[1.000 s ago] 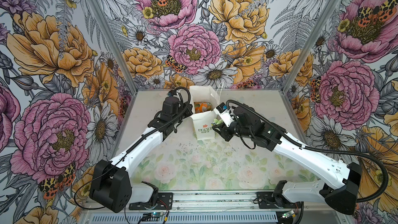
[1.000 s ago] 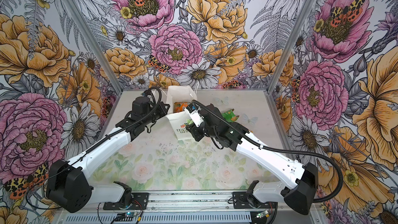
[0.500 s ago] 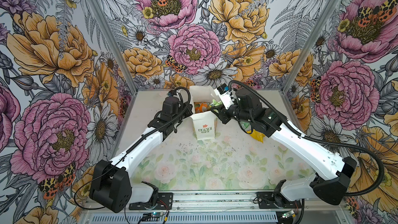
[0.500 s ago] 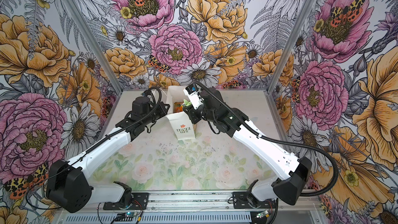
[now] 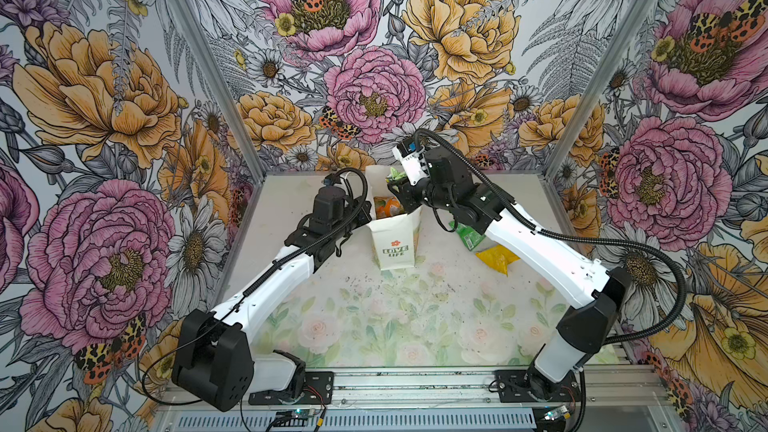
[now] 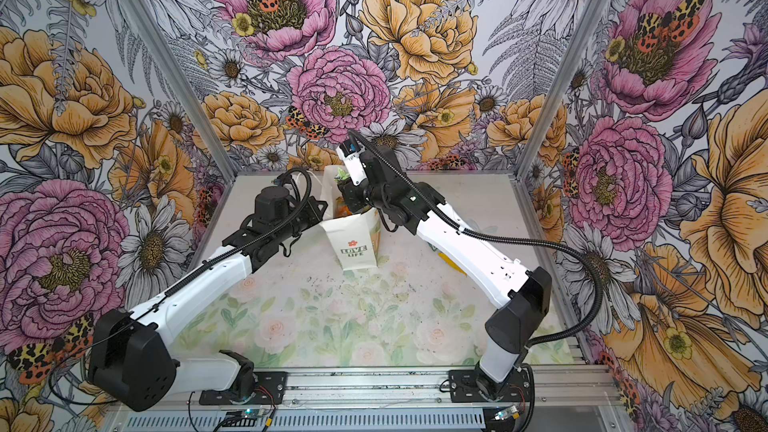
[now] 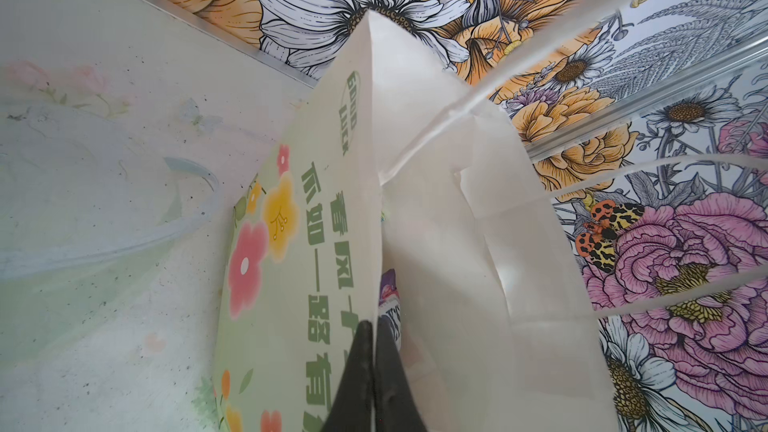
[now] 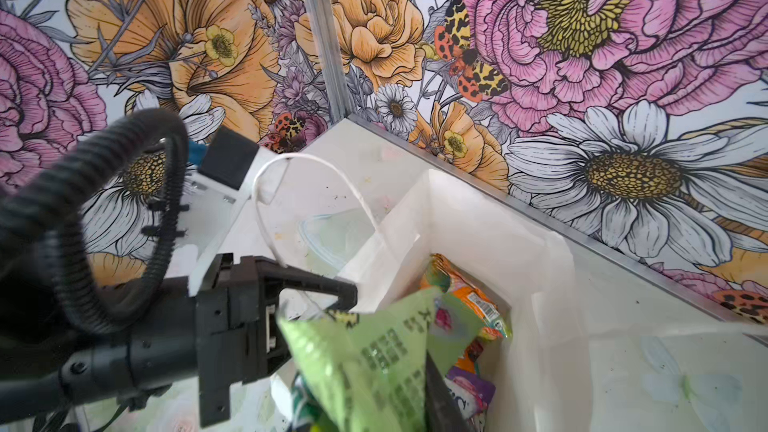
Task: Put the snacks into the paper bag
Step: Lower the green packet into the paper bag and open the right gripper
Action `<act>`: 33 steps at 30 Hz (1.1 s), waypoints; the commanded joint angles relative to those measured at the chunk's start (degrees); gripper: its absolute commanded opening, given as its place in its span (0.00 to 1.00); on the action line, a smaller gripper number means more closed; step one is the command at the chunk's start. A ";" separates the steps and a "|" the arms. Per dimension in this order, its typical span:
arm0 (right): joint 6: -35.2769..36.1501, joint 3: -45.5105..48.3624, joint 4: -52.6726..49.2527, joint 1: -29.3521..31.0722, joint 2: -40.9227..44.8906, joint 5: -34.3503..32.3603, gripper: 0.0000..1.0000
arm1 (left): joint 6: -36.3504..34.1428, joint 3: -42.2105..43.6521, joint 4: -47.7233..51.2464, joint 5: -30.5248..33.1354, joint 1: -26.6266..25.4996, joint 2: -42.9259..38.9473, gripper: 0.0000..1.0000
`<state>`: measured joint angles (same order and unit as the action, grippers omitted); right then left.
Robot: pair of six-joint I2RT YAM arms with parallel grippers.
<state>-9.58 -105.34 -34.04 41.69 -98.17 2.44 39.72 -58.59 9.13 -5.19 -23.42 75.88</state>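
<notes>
The white paper bag (image 5: 395, 238) (image 6: 355, 243) stands upright at the back of the table, its "LOVE LIFE" side facing front. My left gripper (image 5: 366, 213) (image 7: 372, 336) is shut on the bag's left wall (image 7: 291, 243) at the rim. My right gripper (image 5: 397, 189) (image 6: 345, 187) hovers over the open mouth, shut on a small pale green snack packet (image 8: 374, 359) (image 5: 395, 176). Orange (image 8: 461, 292) and purple (image 8: 469, 392) packets lie inside the bag. A green packet (image 5: 467, 234) and a yellow packet (image 5: 496, 257) lie on the table right of the bag, under my right arm.
The back wall (image 5: 374, 97) rises close behind the bag, and metal corner posts (image 5: 569, 118) frame the cell. The bag's cord handle (image 8: 291, 184) loops up beside my left gripper's body (image 8: 232, 326). A pale floral mat (image 5: 395, 317) covers the table's front half.
My right gripper has risen from beside the bag's right side to above its mouth, carrying the pale green packet. The left gripper has kept its hold on the bag.
</notes>
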 commanded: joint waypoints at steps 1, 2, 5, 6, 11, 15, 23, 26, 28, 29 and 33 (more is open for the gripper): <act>-1.94 -3.56 0.29 -0.73 -2.60 -2.97 0.27 | -0.50 -0.47 -0.86 0.27 -0.33 -1.70 0.00; -2.31 -4.17 0.25 -0.82 -3.39 -3.34 0.27 | -0.53 -0.47 -0.85 0.27 -0.31 -1.70 0.00; -2.63 -6.36 0.29 -0.91 -6.04 -3.91 0.27 | -0.53 -0.34 -0.95 0.36 -0.33 -1.87 0.00; -2.74 -7.12 0.30 -0.91 -6.99 -3.95 0.27 | -0.53 -0.36 -0.95 0.31 -0.22 -1.87 0.00; -3.24 -10.12 0.29 -0.91 -10.84 -3.84 0.27 | -0.68 -0.47 -0.78 0.24 -0.14 -2.05 0.00; -3.67 -11.77 0.29 -0.87 -13.08 -4.93 0.28 | -0.70 -0.39 -0.52 0.26 -0.20 -2.47 0.00; -3.74 -13.20 0.29 -0.82 -15.63 -5.58 0.31 | -0.70 -0.56 -0.60 0.20 -0.14 -2.09 0.00; -3.87 -13.89 0.29 -0.82 -16.44 -4.84 0.32 | -0.70 -0.65 -0.76 0.09 -0.14 -1.79 0.00; -4.02 -14.19 0.29 -0.74 -16.84 -4.81 0.36 | -0.70 -0.70 -0.78 0.09 -0.14 -1.74 0.00; -4.00 -14.41 0.29 -0.74 -17.00 -4.81 0.40 | -0.70 -0.65 -0.70 0.16 -0.14 -1.78 0.00; -4.16 -14.80 0.29 -0.74 -17.14 -5.14 0.54 | -0.70 -0.64 -0.59 0.44 -0.11 -2.04 0.00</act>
<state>-13.15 -118.10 -34.06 40.80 -114.26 -1.93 39.70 -58.59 10.02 -5.17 -23.49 75.33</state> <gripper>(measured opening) 0.520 0.049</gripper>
